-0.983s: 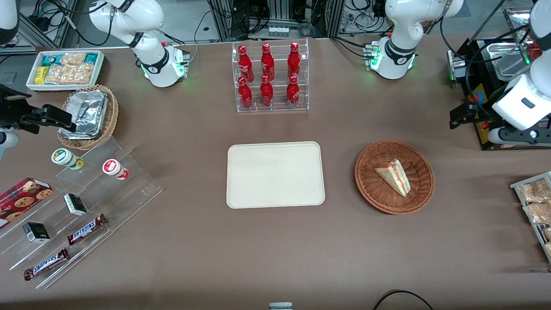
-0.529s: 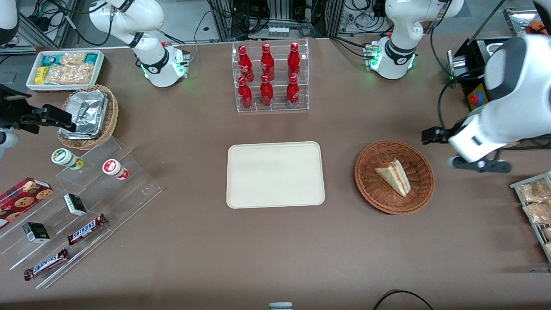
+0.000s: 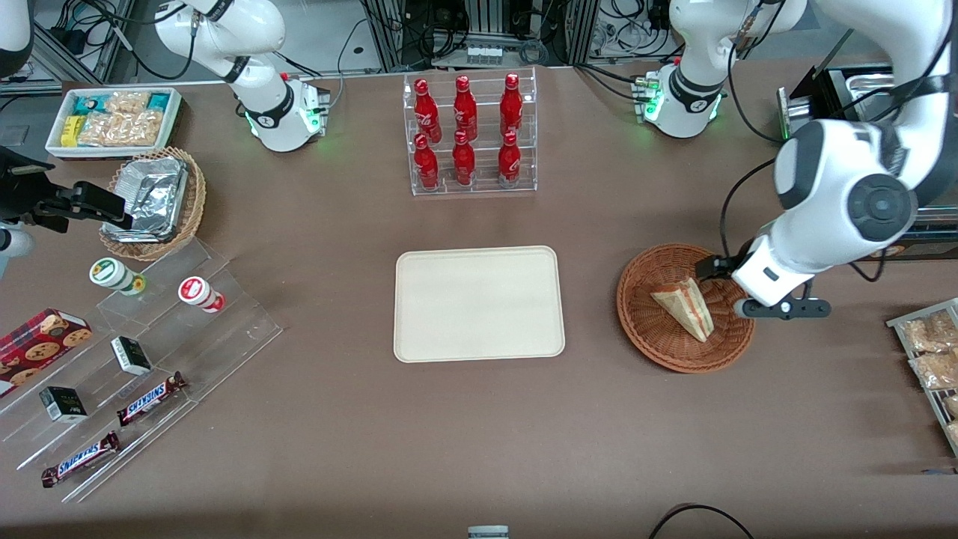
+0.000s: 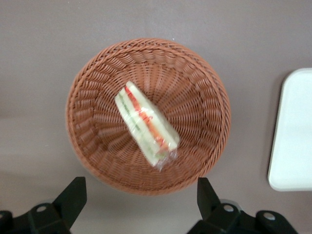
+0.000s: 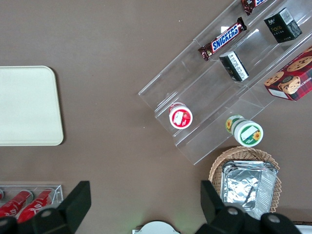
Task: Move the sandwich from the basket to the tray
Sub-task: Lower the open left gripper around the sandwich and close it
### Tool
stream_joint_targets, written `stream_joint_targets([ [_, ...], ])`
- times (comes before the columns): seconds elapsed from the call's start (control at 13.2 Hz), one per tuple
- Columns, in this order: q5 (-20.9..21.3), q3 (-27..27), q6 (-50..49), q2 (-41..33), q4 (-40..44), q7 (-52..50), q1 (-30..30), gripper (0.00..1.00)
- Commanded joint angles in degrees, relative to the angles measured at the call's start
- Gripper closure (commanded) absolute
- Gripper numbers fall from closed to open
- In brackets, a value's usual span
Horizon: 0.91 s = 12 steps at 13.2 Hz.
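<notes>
Here, gripper (image 4: 139, 204): hung above the basket's rim at the working arm's end, fingers (image 4: 72, 196) spread wide, holding nothing.
Sandwich (image 3: 685, 305): lay in the basket (image 3: 645, 329), on its side, wrapped, untouched.
Basket: stood beside the tray (image 3: 479, 304), apart from it.
Tray: sat bare at mid-table.

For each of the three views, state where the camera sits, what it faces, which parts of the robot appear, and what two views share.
Front view: high above the table, facing both arms; the left arm's hand is over the basket.
Left wrist view: on the working arm, looking down at the sandwich; open hand's fingers show.
Right wrist view: on the parked arm, looking down at the snack shelves.
Shared: the tray shows in all three.
</notes>
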Motion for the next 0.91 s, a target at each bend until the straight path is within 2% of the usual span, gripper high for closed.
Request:
stream_joint_targets([
  [0.0, 0.90, 0.38, 9.34, -1.14, -7.23, -9.84, -0.98, 0.00],
  [0.53, 0.99, 0.38, 24.56, 0.71, -14.63, -42.45, -0.98, 0.00],
  [0.83, 0.90, 0.38, 25.10, 1.67, -15.69, -44.76, -1.07, 0.00],
])
